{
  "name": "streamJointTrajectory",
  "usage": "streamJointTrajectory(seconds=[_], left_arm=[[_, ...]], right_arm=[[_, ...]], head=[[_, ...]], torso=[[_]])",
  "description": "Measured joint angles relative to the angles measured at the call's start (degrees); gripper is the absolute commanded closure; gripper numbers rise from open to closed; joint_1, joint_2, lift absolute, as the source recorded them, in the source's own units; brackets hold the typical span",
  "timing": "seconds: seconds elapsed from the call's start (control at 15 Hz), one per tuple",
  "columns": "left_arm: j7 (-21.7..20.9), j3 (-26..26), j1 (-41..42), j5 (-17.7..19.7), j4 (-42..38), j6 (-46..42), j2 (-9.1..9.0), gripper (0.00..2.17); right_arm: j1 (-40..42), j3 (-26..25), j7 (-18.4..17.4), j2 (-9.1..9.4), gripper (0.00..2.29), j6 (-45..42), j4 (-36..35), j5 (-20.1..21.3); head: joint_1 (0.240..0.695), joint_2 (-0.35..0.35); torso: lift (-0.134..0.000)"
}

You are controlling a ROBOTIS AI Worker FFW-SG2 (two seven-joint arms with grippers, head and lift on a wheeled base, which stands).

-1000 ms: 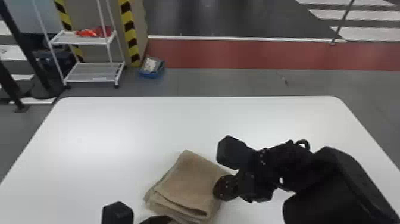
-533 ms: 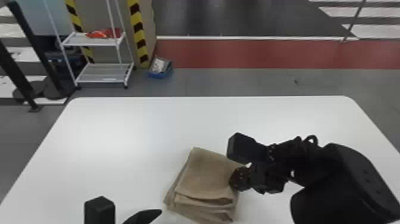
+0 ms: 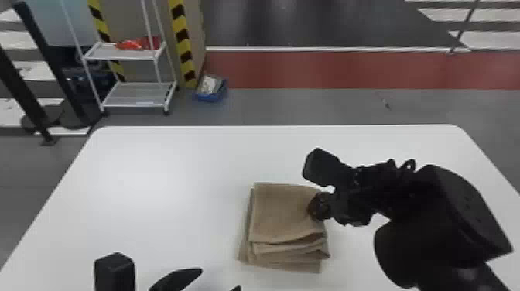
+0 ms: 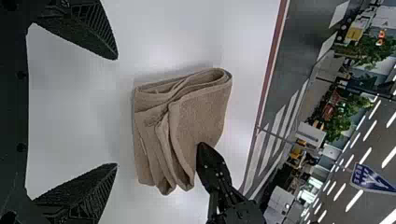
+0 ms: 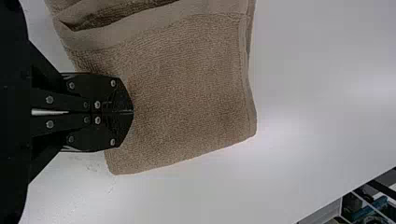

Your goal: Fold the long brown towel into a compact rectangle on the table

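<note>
Towel [image 3: 284, 213] has swung counterclockwise, now nearly square to the surface [image 3: 162, 182]; left gripper [image 4: 116, 111] backed off, fingers spread, at 8 o'clock of it. Right gripper [image 5: 132, 112] pressed together, tips on towel's 3 o'clock side. Towel at 6 o'clock on surface, layered end facing 6, long axis 12–6. Looks almost done, maybe just edge tidying.

White table [image 3: 174, 174] with folded brown towel [image 3: 284, 213]

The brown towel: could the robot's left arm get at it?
Probably yes: the left tool is open, facing the towel; the right tool sits at the towel's right side, out of the way.
</note>
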Motion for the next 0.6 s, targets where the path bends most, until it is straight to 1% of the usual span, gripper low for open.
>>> streamJointTrajectory(seconds=[0.07, 0.2, 0.33, 0.4, 0.53, 0.6], left_arm=[[0.0, 0.2, -0.2, 0.1, 0.0, 0.0, 0.00, 0.07], [0.1, 0.5, -0.4, 0.3, -0.2, 0.0, 0.00, 0.07], [0.1, 0.4, -0.6, 0.7, -0.2, 0.0, 0.00, 0.08], [0.2, 0.3, -0.8, 0.8, -0.2, 0.0, 0.00, 0.08], [0.4, 0.3, -1.3, 0.9, -0.1, 0.0, 0.00, 0.08], [0.4, 0.4, -1.5, 1.0, 0.0, 0.0, 0.00, 0.08]], right_arm=[[0.3, -1.8, 0.0, 0.20, 1.71, 0.3, -0.9, -1.7], [1.0, -6.0, -1.5, 0.75, 1.71, 0.8, -2.8, -5.2], [1.1, -8.0, -3.1, 1.48, 1.71, 0.8, -2.9, -6.9], [1.3, -8.1, -3.2, 1.81, 1.71, 1.0, -2.8, -7.6], [2.6, -7.3, -1.5, 2.09, 1.71, 1.6, -3.8, -8.6], [3.7, -6.4, -0.2, 1.90, 1.71, 1.9, -5.4, -8.7]], head=[[0.695, 0.019], [0.695, 0.013], [0.695, 0.000], [0.695, 0.000], [0.695, 0.014], [0.695, 0.041]], torso=[[-0.125], [-0.125], [-0.125], [-0.125], [-0.125], [-0.125]])
